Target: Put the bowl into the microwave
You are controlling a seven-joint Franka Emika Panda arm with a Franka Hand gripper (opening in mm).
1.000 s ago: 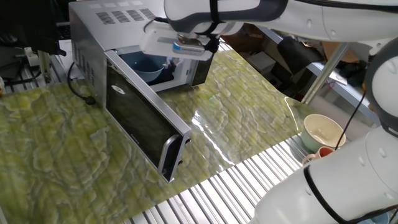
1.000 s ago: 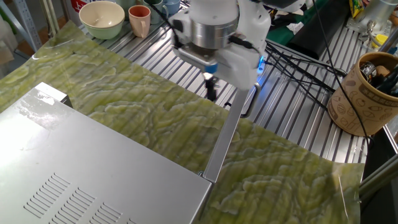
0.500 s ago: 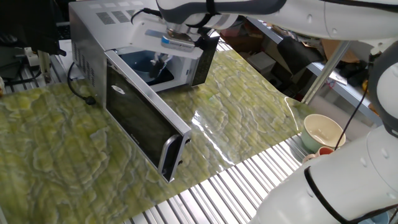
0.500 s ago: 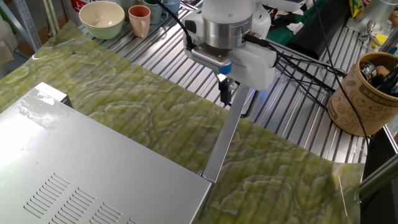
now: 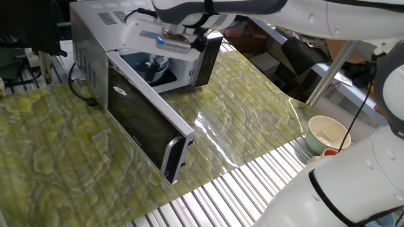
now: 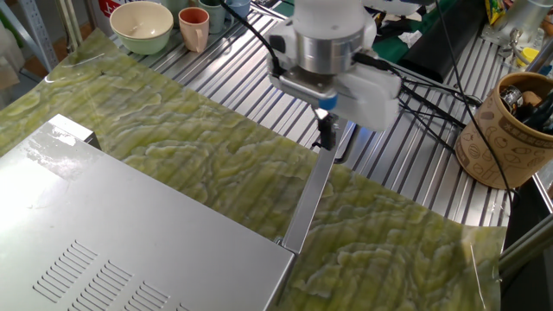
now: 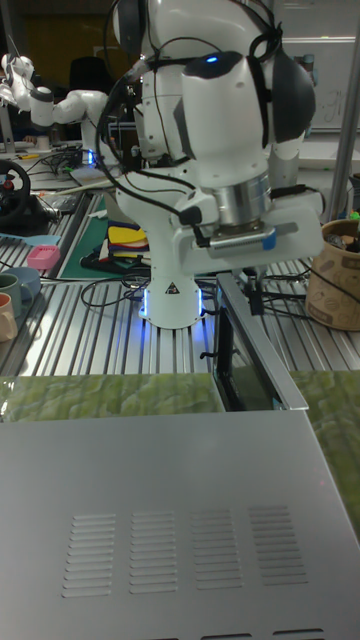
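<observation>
The silver microwave (image 5: 95,28) stands at the back left with its dark glass door (image 5: 142,120) swung wide open. Inside the cavity sits the light-blue bowl (image 5: 144,69), partly hidden behind my gripper (image 5: 159,63). From above, only the microwave's top (image 6: 130,233) and the door's edge (image 6: 313,194) show. There the gripper (image 6: 327,131) hangs over the outer end of the door, away from the cavity. Its fingers are close together with nothing between them. The tall fixed view also shows the gripper (image 7: 254,290) just above the door (image 7: 250,350).
A cream bowl (image 6: 141,24) and a pink cup (image 6: 194,28) stand on the metal slats beyond the green mat. A brown patterned pot (image 6: 510,130) sits at the right. Cables run near the arm's base.
The gripper has moved a little sideways and slightly up, staying near the open door's outer end. The bowl stays inside.
</observation>
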